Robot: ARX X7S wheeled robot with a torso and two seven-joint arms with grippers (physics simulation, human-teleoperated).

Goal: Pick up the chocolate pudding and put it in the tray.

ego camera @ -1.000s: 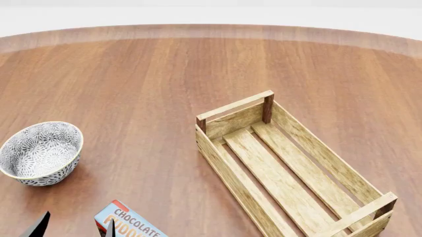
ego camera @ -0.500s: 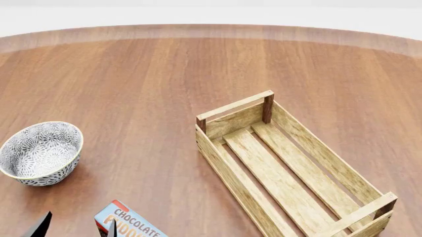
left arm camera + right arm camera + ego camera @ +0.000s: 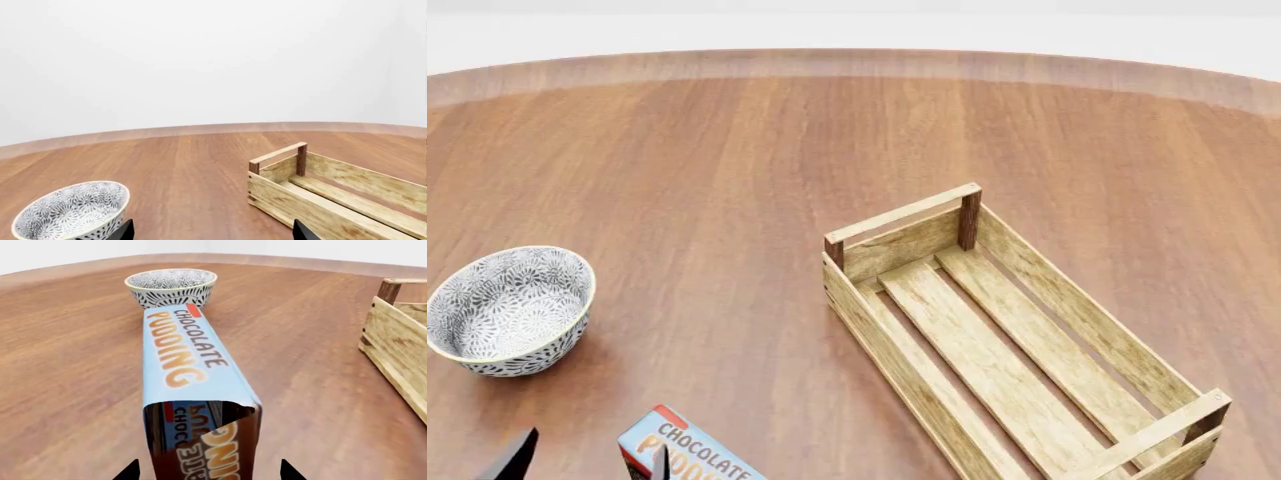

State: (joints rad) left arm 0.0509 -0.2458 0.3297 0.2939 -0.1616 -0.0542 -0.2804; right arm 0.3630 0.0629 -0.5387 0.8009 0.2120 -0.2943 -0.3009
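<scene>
The chocolate pudding (image 3: 689,451) is a light-blue carton lying flat at the table's near edge, partly cut off in the head view. In the right wrist view the carton (image 3: 190,370) stretches away toward the bowl. My right gripper (image 3: 208,471) is open, with one fingertip on each side of the carton's near brown end and a gap on both sides. The right gripper is out of the head view. My left gripper (image 3: 589,464) is open and empty, just left of the carton; its fingertips show in its wrist view (image 3: 211,233). The tray (image 3: 1014,340), a light-wood slatted crate, stands empty to the right.
A grey-white patterned bowl (image 3: 510,309) stands at the left, beyond my left gripper and the carton's far end. It also shows in the left wrist view (image 3: 72,211) and the right wrist view (image 3: 172,286). The round wooden table (image 3: 721,170) ends in a curved far edge.
My left gripper's fingertips have shifted slightly right and lower in the head view. The carton, bowl and tray have not moved.
</scene>
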